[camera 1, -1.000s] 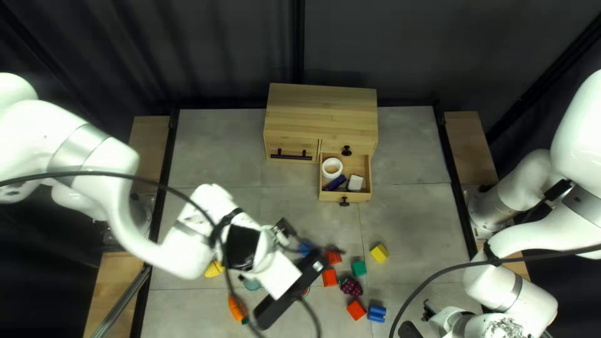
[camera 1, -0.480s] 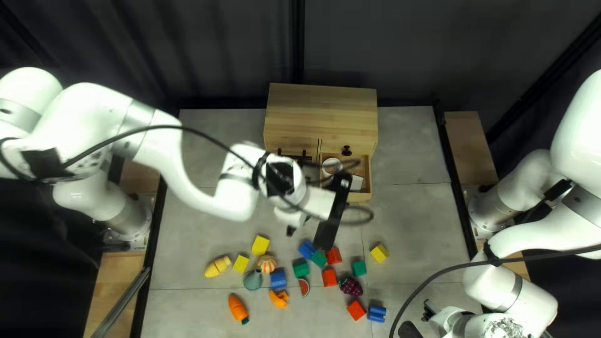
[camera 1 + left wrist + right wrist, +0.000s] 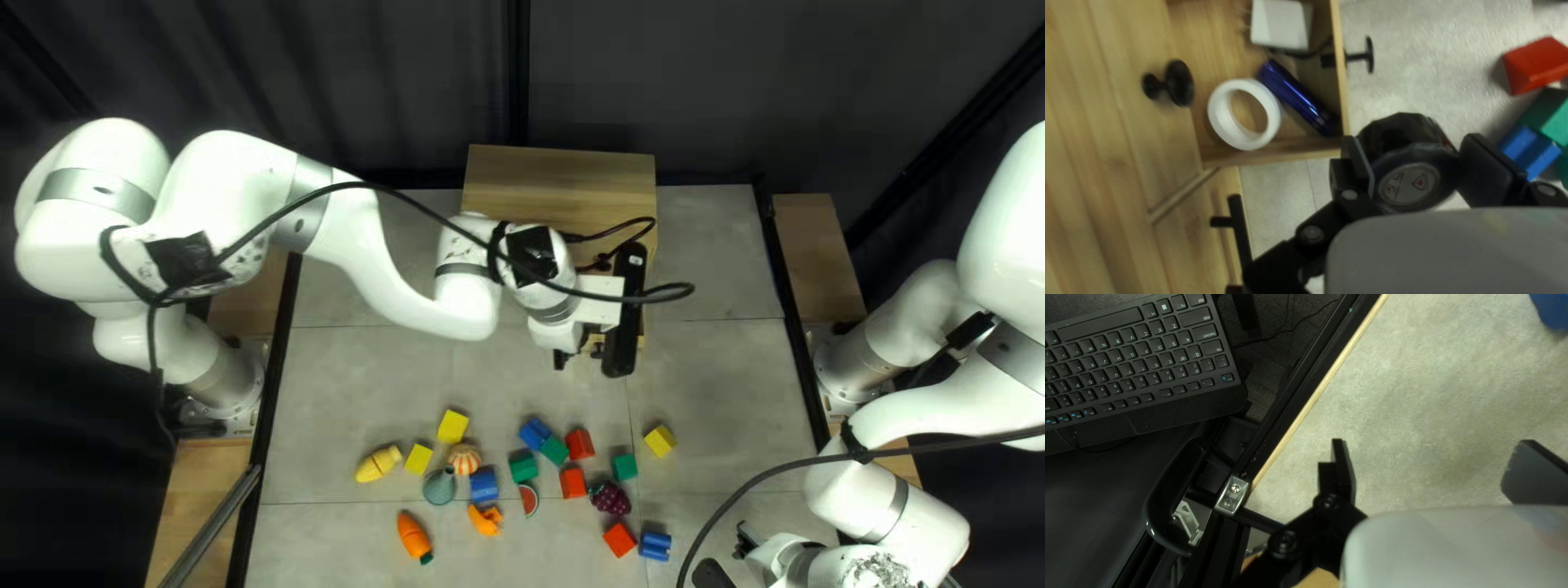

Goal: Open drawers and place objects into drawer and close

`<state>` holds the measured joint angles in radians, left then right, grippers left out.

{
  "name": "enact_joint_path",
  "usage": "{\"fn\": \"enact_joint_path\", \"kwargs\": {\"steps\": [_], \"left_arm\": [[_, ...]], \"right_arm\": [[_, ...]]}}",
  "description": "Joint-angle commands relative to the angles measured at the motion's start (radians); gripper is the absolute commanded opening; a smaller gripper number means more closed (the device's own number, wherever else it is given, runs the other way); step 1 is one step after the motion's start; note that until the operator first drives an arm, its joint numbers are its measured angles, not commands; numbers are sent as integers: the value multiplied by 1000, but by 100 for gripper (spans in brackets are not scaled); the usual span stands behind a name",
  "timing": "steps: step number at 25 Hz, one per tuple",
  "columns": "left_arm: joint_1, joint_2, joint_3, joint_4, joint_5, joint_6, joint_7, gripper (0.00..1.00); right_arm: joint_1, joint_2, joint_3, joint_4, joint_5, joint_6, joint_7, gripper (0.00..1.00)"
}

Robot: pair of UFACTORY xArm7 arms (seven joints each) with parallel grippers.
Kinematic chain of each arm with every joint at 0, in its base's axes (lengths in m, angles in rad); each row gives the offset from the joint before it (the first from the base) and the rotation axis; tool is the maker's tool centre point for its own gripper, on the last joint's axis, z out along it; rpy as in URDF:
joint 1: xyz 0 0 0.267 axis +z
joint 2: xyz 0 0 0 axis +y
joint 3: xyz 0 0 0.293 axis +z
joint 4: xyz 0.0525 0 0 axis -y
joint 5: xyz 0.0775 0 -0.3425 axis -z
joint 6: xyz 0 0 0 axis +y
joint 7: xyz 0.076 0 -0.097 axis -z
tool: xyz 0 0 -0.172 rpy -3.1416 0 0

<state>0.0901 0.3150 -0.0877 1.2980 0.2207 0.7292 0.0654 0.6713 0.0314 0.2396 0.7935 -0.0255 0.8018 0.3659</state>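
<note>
Left gripper (image 3: 1415, 142) fingers wide, clamped on 1 black round object (image 3: 1407, 163), now swung from over the loose pieces to near the open drawer (image 3: 1274, 153), so placing is probably next. Drawer contents: 1 white ring (image 3: 1245, 114), 1 blue cylinder (image 3: 1298, 98), 1 white adapter (image 3: 1280, 24). Beyond: 12 blocks (image 3: 573, 482) (3 each red, green, blue, yellow), 7 toy foods (image 3: 414, 537); right gripper (image 3: 1436, 452) fingers far apart, holding nothing.

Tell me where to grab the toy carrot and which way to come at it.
I'd grip the carrot around the middle of its orange body, coming straight down from above, jaws closing across its narrow width. It lies on its side, longer than it is wide, and nothing touches either long side, so there should be room. I'd avoid the small green end.
</note>
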Motion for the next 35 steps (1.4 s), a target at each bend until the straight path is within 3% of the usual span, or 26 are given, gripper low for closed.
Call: {"fn": "enact_joint_path", "kwargs": {"steps": [1, 11, 28, 29, 30, 31, 35], "left_arm": [[-16, 48, 17, 70, 37, 8, -24, 0], [-30, 163, 46, 177, 78, -30, -62, 0], [-20, 276, 60, 306, 67, 61, -57, 1], [-17, 288, 58, 323, 60, 69, -54, 32], [-16, 289, 58, 326, 59, 70, -54, 91], [-15, 295, 58, 336, 56, 73, -56, 100], [-20, 292, 58, 344, 51, 88, -69, 100]], "right_arm": [[0, 0, 0, 0, 0, 0, 0, 100], [0, 0, 0, 0, 0, 0, 0, 100], [0, 0, 0, 0, 0, 0, 0, 100], [0, 0, 0, 0, 0, 0, 0, 100], [0, 0, 0, 0, 0, 0, 0, 100], [0, 0, 0, 0, 0, 0, 0, 100], [0, 0, 0, 0, 0, 0, 0, 100]]}}
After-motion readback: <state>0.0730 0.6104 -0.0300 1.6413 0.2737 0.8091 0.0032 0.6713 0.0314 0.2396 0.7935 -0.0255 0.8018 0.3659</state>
